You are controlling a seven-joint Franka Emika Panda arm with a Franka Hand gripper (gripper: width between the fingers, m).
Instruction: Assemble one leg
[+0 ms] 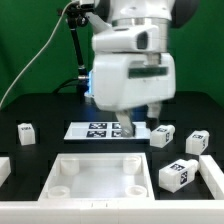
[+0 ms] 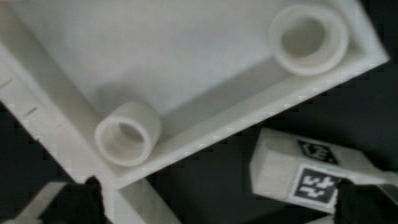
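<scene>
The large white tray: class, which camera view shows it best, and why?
The exterior view: the tray appears nearly whole. The wrist view shows only a close-up part of it, with two round corner sockets.

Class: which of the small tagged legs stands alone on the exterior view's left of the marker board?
The lone leg at the exterior view's far left; the other fully visible legs all lie right of the marker board.

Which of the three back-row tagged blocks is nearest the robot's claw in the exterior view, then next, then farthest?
From the gripper:
1. Middle leg, just to the exterior view's right.
2. Right leg, further that way.
3. Left leg, at the exterior view's left.
</scene>
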